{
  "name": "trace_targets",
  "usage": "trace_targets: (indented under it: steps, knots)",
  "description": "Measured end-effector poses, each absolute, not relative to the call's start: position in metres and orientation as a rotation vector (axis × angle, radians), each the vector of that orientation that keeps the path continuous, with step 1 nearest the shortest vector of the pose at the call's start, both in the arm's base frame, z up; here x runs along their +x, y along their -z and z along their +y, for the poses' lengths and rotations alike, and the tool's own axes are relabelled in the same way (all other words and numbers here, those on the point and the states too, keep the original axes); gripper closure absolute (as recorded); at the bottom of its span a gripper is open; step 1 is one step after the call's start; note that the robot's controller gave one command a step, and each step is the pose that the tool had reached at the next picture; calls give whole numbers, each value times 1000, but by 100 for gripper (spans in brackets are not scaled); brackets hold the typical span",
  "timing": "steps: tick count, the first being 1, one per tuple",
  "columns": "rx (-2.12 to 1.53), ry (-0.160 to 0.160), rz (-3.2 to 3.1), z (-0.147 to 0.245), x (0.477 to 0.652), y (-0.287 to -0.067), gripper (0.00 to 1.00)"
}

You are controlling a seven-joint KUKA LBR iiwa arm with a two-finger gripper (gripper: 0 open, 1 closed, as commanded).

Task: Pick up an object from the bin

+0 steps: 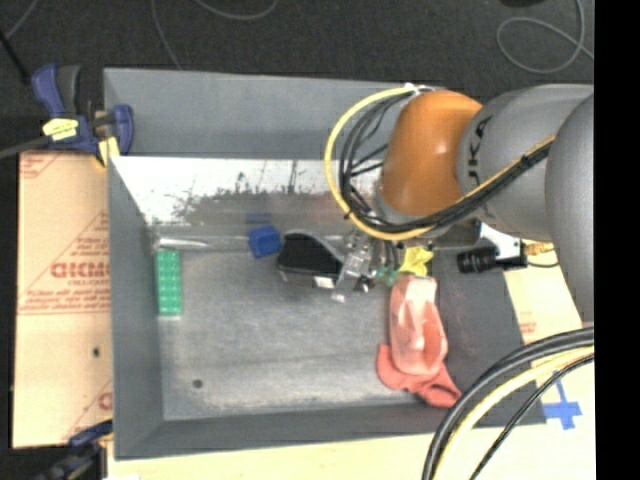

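My pincer (pixel 352 270) sits at the right end of the black object (pixel 303 255) in the grey bin (pixel 270 353); I cannot tell how open it is. A pink bag (pixel 415 333) lies just right, a green block (pixel 169 283) far left.

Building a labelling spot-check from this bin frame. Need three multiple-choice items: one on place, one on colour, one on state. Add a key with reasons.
1. Where in the bin does the green studded brick lie?
A. left side
B. right front corner
C. middle of the front wall

2. What colour is the soft limp thing at the right front?
A. blue
B. pink-red
C. black

3. How does the arm stand?
A. parked outside the bin
B. above the left side
C. reached down into the bin, gripper by the black thing

Key:
1 A: the brick lies near the left wall.
2 B: it is pink with a redder lower end.
3 C: the gripper is low, right beside the black thing.
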State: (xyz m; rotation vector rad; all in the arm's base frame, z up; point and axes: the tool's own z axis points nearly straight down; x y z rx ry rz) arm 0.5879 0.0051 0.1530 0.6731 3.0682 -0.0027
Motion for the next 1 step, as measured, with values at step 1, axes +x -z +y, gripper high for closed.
trace_targets:
  steps: [1]
  knots:
    - [672, 3, 3069, 5, 588, -163, 100]
